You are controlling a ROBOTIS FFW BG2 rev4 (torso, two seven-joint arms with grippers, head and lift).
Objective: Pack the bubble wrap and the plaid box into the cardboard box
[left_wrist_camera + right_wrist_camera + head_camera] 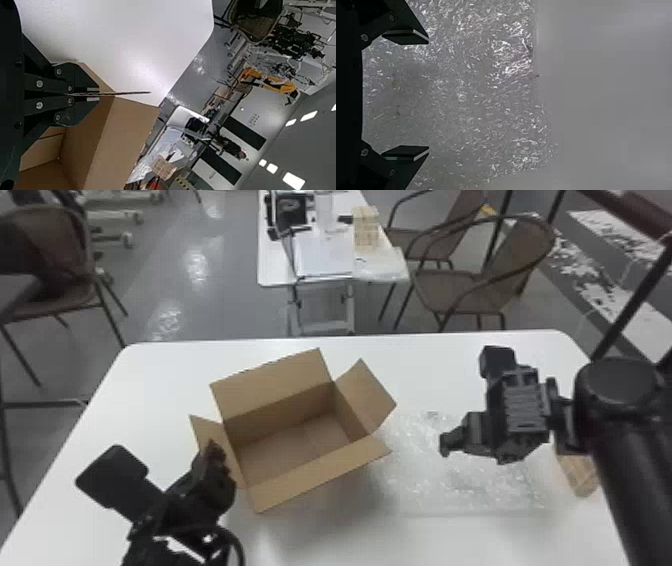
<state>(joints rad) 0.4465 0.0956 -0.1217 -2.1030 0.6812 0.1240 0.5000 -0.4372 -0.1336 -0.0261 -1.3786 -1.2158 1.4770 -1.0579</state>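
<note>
1. Brown cardboard box [280, 417] is sitting open on your white table [165, 365], flaps spread outward, with its bare bottom showing. It's turned at a bit of an angle to the table edge.
2. Your left gripper [214, 445] is over at the box's left flap [199, 431]. From the wrist cam, your left gripper [99, 94] has its fingers pinched together with that flap between them, edge-on to you.
3. Your right gripper [443, 444] is above the bubble wrap [420, 480], fingers spread well apart, and it's got hold of nothing. You can see the wrap behind the gap between them.
4. That bubble wrap is lying spread out on the tabletop, to the right of the box and running right up to its flaps.
5. You've got the plaid box [581, 477] near the table's right side, just beside the wrap and partly hidden by your right arm.
6. Farther back there's another white table [274, 265] with a second checkered box [366, 227] on it, plus some chairs [460, 290] beside it, fyi.
</note>
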